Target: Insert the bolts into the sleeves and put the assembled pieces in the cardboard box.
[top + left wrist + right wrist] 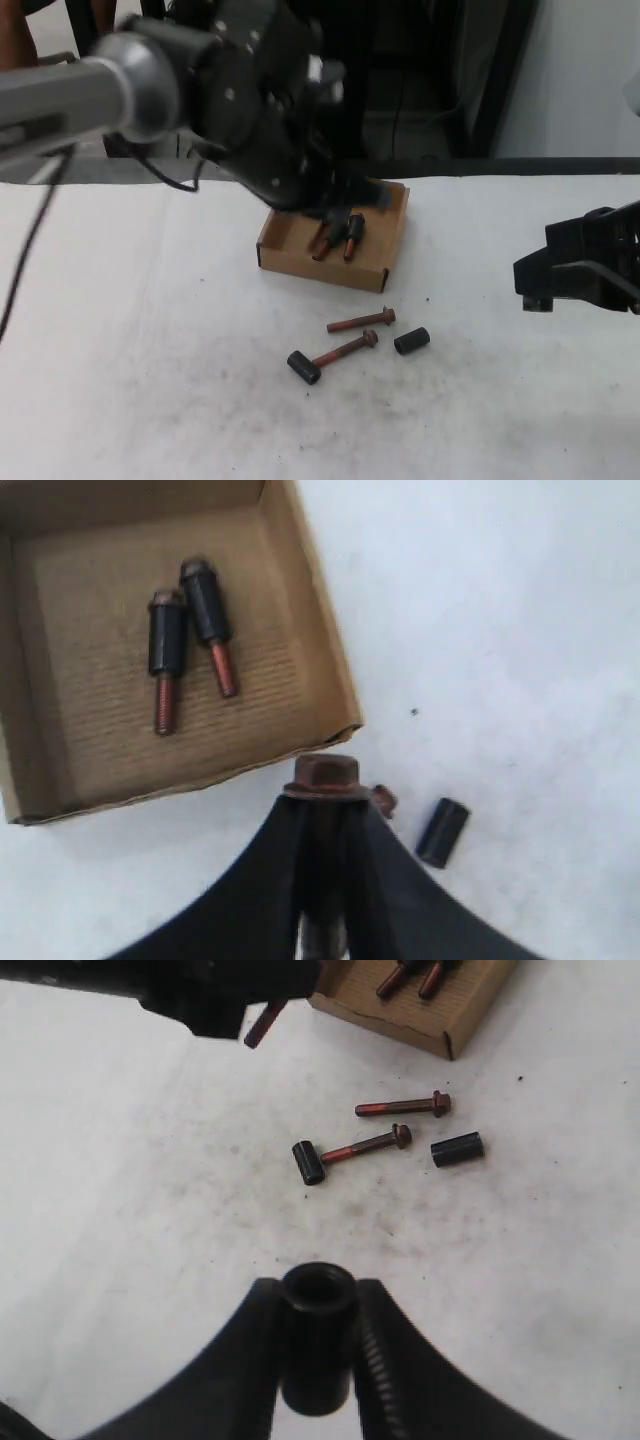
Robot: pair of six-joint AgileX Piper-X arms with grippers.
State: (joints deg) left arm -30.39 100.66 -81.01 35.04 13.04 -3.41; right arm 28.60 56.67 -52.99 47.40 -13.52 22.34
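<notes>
The cardboard box (372, 272) sits at the back of the bench with two assembled pieces (190, 630) lying inside. My left gripper (327, 805) hangs above the bench beside the box's near wall, shut on a rusty bolt (325, 773). At the right side of the bench my right gripper (318, 1300) is shut on a black sleeve (318, 1335), well above the surface. In front of the box lie two loose bolts (360, 321) (345, 349) and two loose sleeves (304, 367) (411, 341). The left sleeve rests at the tip of the nearer bolt.
The bench is covered in white cloth (150, 380) with wide free room to the left and front. The left arm's big grey link (110, 85) crosses the upper left of the high view. Dark frames stand behind the bench.
</notes>
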